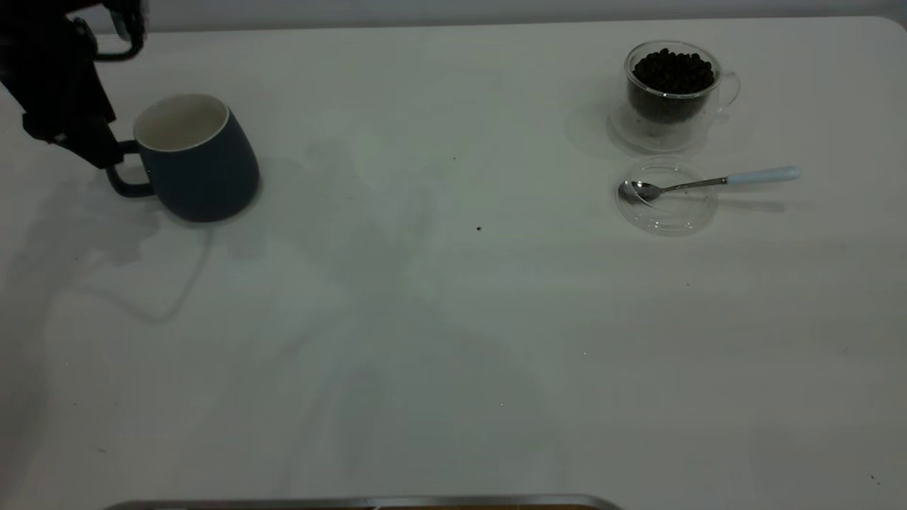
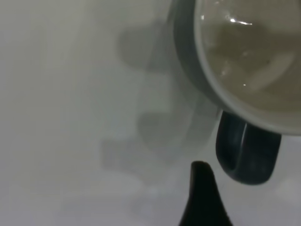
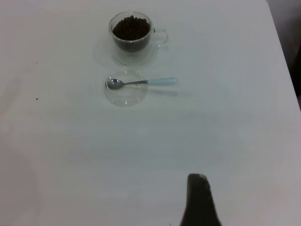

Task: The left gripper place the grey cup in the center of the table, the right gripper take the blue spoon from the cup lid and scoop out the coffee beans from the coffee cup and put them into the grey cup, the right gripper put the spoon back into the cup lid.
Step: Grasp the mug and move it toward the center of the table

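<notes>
Sitting at the far left of the table (image 1: 453,340), the grey cup (image 1: 195,159) is tilted, mouth leaning toward the left arm, with its loop handle (image 1: 127,170) pointing straight at the left gripper (image 1: 106,157). That's the relation that matters: handle faces the tool, and table centre lies well off to the cup's right, so the carry goes away from the arm's side. Left gripper tip sits right at the handle; it's open, not clamped on it, but the contact is dark on dark and the wrist view shows only one finger (image 2: 203,197) just beside the handle, so I can't tell for sure whether it's touching. Cup is glazed ceramic by the look, dark matte outside, pale glossy inside, rounded belly narrowing to the rim, empty. Right side: clear double-walled glass coffee cup (image 1: 673,88) filled to the rim with dark coffee beans (image 1: 673,71), standing on a clear saucer-like base. Just in front of it lies the flat transparent cup lid (image 1: 666,197) with the blue spoon (image 1: 708,183) across it, steel bowl on the lid, pale blue handle overhanging to the right, long axis roughly left-right. Right gripper hangs well back from those; only one finger (image 3: 200,200) shows, state unreadable.
</notes>
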Robot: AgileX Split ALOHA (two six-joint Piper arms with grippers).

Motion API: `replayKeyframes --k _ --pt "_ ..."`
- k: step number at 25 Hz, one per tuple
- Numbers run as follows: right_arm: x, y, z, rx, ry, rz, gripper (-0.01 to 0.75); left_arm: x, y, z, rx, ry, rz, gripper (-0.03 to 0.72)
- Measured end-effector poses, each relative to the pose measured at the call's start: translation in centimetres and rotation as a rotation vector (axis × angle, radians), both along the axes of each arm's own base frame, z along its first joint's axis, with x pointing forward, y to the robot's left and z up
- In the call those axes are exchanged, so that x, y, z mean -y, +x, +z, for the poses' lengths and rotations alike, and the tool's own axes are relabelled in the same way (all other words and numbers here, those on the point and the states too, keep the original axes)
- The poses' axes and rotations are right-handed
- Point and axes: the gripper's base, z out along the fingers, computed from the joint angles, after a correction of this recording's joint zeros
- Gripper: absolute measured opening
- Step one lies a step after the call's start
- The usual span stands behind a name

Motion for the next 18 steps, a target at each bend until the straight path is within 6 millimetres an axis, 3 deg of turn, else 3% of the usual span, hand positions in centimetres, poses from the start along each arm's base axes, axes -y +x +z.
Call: replayKeyframes --k 8,12,18 --pt "0.0 0.0 0.0 0.0 0.0 0.0 0.575 0.4 0.4 -1.5 0.051 0.054 -0.222 0.588" --pt "0.0 0.0 0.0 0.0 0.0 0.0 0.575 1.4 0.3 -2.9 0.042 0.072 -0.376 0.588" --pt "0.0 0.0 0.0 0.0 0.0 0.0 0.575 4.0 0.5 -3.1 0.093 0.034 -0.523 0.588"
